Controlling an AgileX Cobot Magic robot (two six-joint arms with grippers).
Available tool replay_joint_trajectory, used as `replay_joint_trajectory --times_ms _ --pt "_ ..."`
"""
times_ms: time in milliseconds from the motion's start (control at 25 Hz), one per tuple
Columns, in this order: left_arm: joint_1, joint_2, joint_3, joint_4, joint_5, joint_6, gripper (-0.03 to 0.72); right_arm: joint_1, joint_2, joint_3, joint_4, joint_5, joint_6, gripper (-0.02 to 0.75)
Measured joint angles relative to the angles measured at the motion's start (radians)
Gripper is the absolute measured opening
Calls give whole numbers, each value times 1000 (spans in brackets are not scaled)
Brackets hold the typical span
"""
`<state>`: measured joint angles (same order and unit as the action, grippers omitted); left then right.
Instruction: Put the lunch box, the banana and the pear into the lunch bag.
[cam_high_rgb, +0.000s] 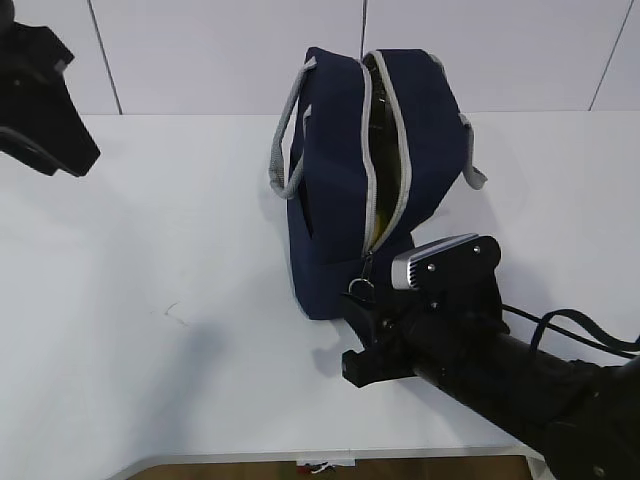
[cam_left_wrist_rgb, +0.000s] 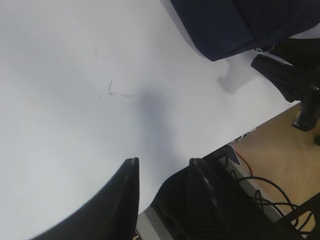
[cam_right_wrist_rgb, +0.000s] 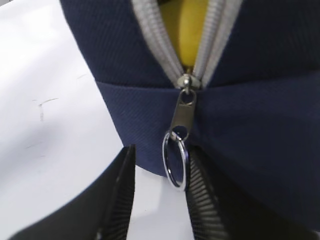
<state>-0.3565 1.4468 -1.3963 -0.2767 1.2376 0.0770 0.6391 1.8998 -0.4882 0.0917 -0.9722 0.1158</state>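
Zipper ring (cam_right_wrist_rgb: 174, 161) is hanging just in front of your right tool (cam_right_wrist_rgb: 159, 200), between its wide-parted fingers, at the near end of the lunch bag (cam_high_rgb: 340, 170). You are seeing something yellow (cam_right_wrist_rgb: 184, 30), likely the banana, lying inside the bag, its zip track running away from you. Your left tool (cam_left_wrist_rgb: 162, 192) is hovering spread and empty over the desk (cam_high_rgb: 150, 250), well to the left.

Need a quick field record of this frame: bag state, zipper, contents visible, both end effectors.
bag: lunch bag standing upright on the white table, grey handles showing
zipper: open along most of its length; slider at the near end, ring pull hanging free
contents visible: something yellow inside the opening; which fruit, cannot tell
right end effector: open, jaws either side of the ring pull, not gripping it
left end effector: open, empty, over bare table
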Motion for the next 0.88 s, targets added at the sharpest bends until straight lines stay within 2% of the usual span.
replay_joint_trajectory --times_ms 280,560,880 --pt "0 0 0 -12 0 0 253 0 0 0 8 0 0 275" --pt "0 0 0 -15 0 0 253 0 0 0 8 0 0 216" --pt "0 0 0 -15 0 0 253 0 0 0 8 0 0 213"
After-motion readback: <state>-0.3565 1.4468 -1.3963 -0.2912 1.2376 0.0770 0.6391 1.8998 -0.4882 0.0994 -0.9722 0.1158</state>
